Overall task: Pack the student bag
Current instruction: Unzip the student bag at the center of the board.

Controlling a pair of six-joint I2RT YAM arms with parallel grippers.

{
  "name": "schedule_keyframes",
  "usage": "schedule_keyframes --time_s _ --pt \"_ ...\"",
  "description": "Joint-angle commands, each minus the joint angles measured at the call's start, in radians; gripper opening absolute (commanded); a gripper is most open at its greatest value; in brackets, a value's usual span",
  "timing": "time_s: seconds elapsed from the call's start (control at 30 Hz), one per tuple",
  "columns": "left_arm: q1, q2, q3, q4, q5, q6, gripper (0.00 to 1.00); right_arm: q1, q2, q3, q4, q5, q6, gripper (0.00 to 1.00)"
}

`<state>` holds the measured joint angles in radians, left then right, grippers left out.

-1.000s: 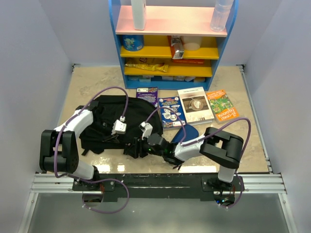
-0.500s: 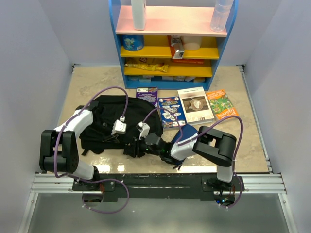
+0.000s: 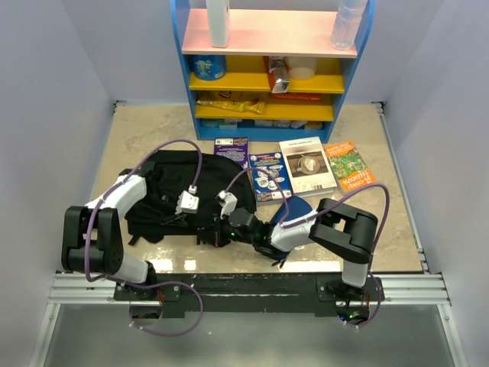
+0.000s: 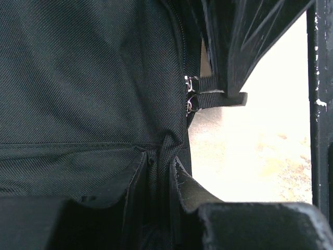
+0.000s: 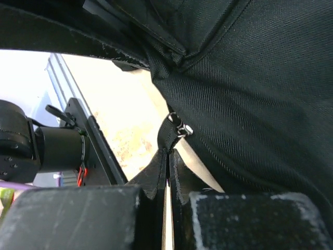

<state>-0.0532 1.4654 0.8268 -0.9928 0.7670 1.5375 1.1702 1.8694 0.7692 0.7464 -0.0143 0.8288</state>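
The student bag (image 3: 157, 187), a large black fabric backpack, lies flat at the left of the table. My left gripper (image 3: 176, 216) rests on its near side, and in the left wrist view the left gripper (image 4: 157, 162) is shut on a raised fold of the bag's fabric (image 4: 162, 146) beside a zipper seam. My right gripper (image 3: 211, 233) reaches the bag's near right corner. In the right wrist view the right gripper (image 5: 169, 153) is shut on a black zipper pull strap (image 5: 170, 133) with a metal ring. Several books lie to the right of the bag.
A purple book (image 3: 231, 147), a blue book (image 3: 269, 176), a white book (image 3: 307, 164) and an orange book (image 3: 348, 164) lie in a row before the blue shelf unit (image 3: 267, 69). A dark-blue pencil case (image 3: 298, 205) sits by the right arm. Two zipper pulls (image 4: 192, 95) show near the bag's edge.
My right gripper has closed onto the zipper pull strap at the bag's corner, and its arm shifted slightly. The left gripper has kept its hold on the fabric.
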Motion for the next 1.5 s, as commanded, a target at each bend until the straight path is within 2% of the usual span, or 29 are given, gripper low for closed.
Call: schedule_keyframes --time_s 0.0,0.27,0.6,0.8,1.0,1.13,1.2,1.23,1.27,1.33,1.37,1.47 --pt "-0.008 -0.019 0.0 0.011 0.028 0.036 0.06 -0.004 -0.122 -0.004 -0.108 0.045 -0.069 0.0" --pt "-0.007 -0.03 -0.018 0.011 0.003 0.044 0.05 -0.004 -0.173 0.041 -0.35 0.063 -0.132 0.0" --pt "0.019 -0.031 -0.02 -0.021 -0.028 0.102 0.01 -0.044 -0.309 0.111 -0.697 0.237 -0.187 0.0" --pt "0.053 -0.033 -0.026 -0.063 -0.081 0.165 0.0 -0.079 -0.386 0.154 -0.833 0.323 -0.241 0.0" --pt "0.223 -0.04 -0.022 -0.144 -0.141 0.286 0.0 -0.095 -0.377 0.191 -0.921 0.372 -0.284 0.0" --pt "0.335 -0.039 -0.011 -0.188 -0.201 0.355 0.02 -0.096 -0.355 0.202 -0.915 0.37 -0.3 0.0" --pt "0.383 -0.037 0.018 -0.208 -0.196 0.369 0.19 -0.096 -0.349 0.202 -0.894 0.346 -0.3 0.0" --pt "0.389 -0.033 0.037 -0.254 -0.172 0.374 0.32 -0.096 -0.34 0.197 -0.881 0.323 -0.303 0.0" --pt "0.392 -0.033 0.055 -0.285 -0.154 0.389 0.55 -0.092 -0.337 0.194 -0.866 0.3 -0.301 0.0" --pt "0.389 -0.057 0.119 -0.325 -0.054 0.353 0.81 -0.08 -0.32 0.185 -0.82 0.257 -0.292 0.0" --pt "0.385 -0.079 0.135 -0.325 -0.019 0.337 0.89 -0.07 -0.316 0.185 -0.806 0.249 -0.29 0.0" --pt "0.272 -0.163 0.178 -0.325 0.057 0.264 1.0 -0.037 -0.291 0.196 -0.76 0.203 -0.283 0.0"
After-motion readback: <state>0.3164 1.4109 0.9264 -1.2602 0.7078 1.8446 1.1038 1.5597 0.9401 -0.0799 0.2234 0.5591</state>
